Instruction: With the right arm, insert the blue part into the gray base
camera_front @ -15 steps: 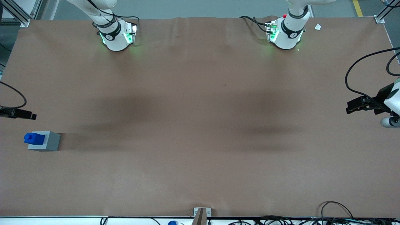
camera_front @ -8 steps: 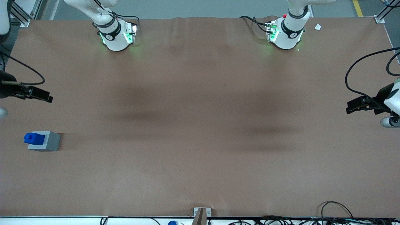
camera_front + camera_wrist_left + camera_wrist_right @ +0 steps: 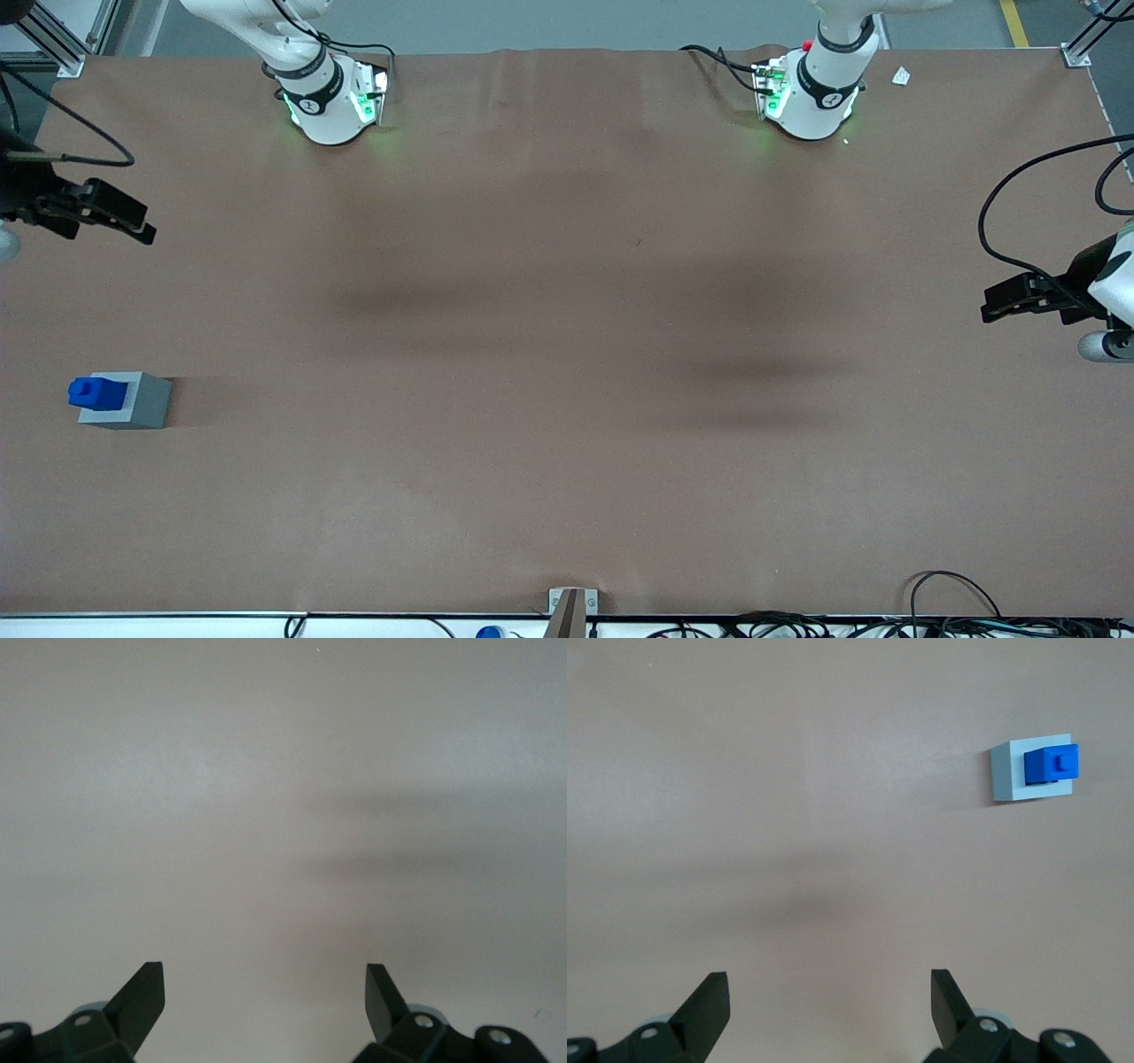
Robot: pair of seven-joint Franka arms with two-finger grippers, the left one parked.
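- The blue part (image 3: 95,392) is a small bright-blue block, with a smaller square stub sticking up from its upper face; it sits in the top of the gray base (image 3: 133,403), about half as wide as the base.
- The gray base is a light-gray, cube-like block resting flat on the brown counter (image 3: 567,354), toward the working arm's end of it.
- In the right wrist view the blue part (image 3: 1050,765) stands out sharply against the pale top of the gray base (image 3: 1008,773), and its stub overhangs one edge of the base's outline.
- The gripper (image 3: 124,215) of the right arm (image 3: 306,75) hovers above the counter, well apart from the two blocks and farther from the front camera than they are.
- Its fingers (image 3: 704,1005) are spread wide with nothing between them; only bare counter shows in the gap.
- The base and part lie off to one side of the gripper's line, not beneath it.
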